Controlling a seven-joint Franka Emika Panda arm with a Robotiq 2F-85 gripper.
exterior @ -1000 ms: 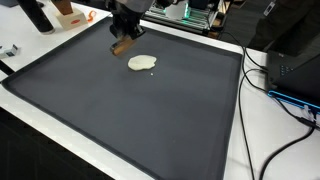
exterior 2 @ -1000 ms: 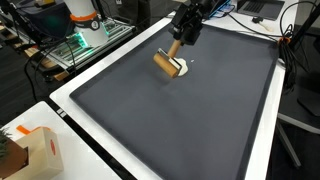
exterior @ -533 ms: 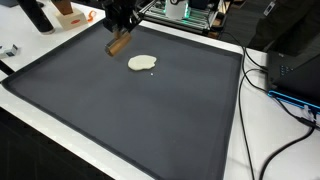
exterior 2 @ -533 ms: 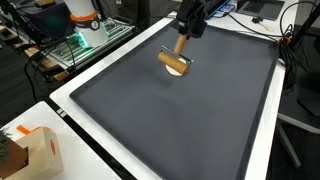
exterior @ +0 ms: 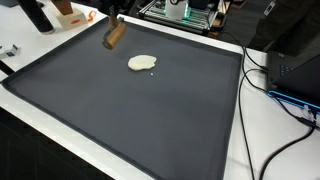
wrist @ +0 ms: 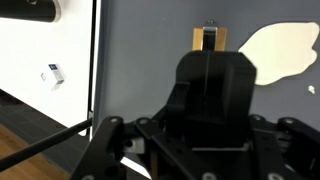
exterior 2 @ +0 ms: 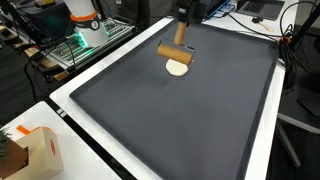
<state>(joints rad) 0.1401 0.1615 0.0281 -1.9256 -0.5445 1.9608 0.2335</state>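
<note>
A flat cream dough patch (exterior: pixel 142 63) (exterior 2: pixel 177 67) lies on the dark grey mat (exterior: pixel 130 110) (exterior 2: pixel 190 120). My gripper (exterior: pixel 115 18) (exterior 2: pixel 184 20) is shut on the handle of a brown wooden roller (exterior: pixel 114 36) (exterior 2: pixel 173 52). The roller hangs in the air beside and above the dough, apart from it. Both exterior views crop most of the gripper at the top edge. In the wrist view the gripper's black body fills the lower half. Beyond it show the wooden roller (wrist: pixel 209 40) and, to its right, the dough (wrist: pixel 275 50).
A white table border (exterior 2: pixel 70 110) frames the mat. Cables (exterior: pixel 262 75) and black equipment (exterior: pixel 298 50) lie at one side. An orange-and-white box (exterior 2: pixel 38 150) sits at a corner. A black bottle (exterior: pixel 36 15) and an orange item (exterior: pixel 68 14) stand behind the mat.
The gripper has risen with the roller, lifting it farther away from the dough. The dough stays in place, fully uncovered.
</note>
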